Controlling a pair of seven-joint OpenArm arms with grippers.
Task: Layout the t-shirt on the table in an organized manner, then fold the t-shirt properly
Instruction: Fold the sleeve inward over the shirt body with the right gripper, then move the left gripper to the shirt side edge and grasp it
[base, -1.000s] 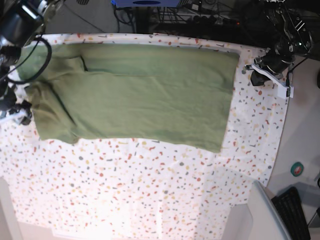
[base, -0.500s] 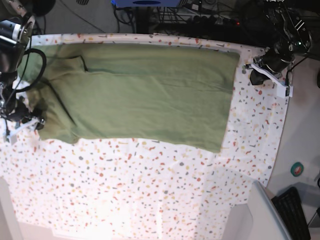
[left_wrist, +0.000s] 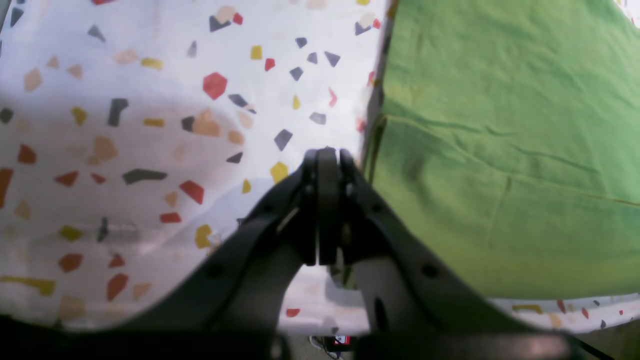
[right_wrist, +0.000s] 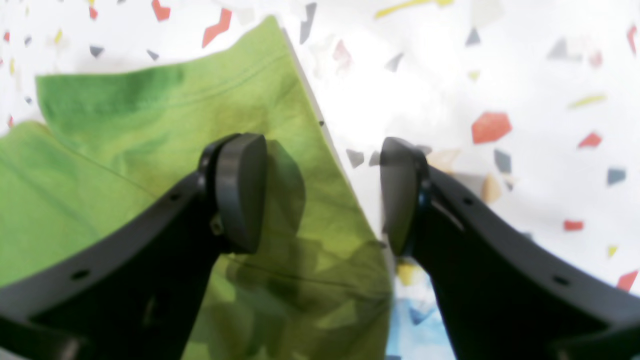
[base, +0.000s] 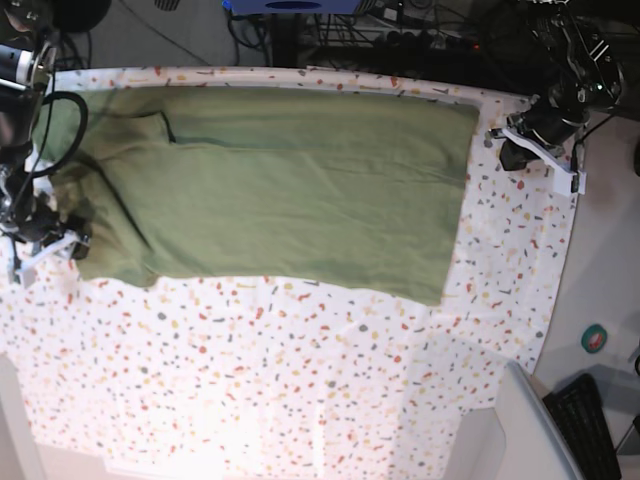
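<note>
The olive-green t-shirt (base: 290, 190) lies spread flat across the far half of the speckled table (base: 300, 380). Its body runs left to right, with a folded sleeve area at the left end. My right gripper (base: 62, 245) is at the shirt's lower left corner. In the right wrist view it (right_wrist: 320, 192) is open and straddles the edge of the shirt's corner (right_wrist: 150, 150), with one finger (right_wrist: 240, 190) over the fabric and the other over the cloth. My left gripper (base: 508, 150) is shut and empty just off the shirt's right edge. It (left_wrist: 325, 157) shows beside the shirt (left_wrist: 500, 150) in the left wrist view.
A plain grey-white surface (base: 525, 430) sits at the near right corner, with a dark keyboard (base: 590, 425) beside it. Cables and dark equipment (base: 400, 30) run along the far edge. The table's right edge (base: 560, 270) drops to grey floor.
My right arm has moved down along the shirt's left side to its lower left corner. The left arm and the shirt have not moved.
</note>
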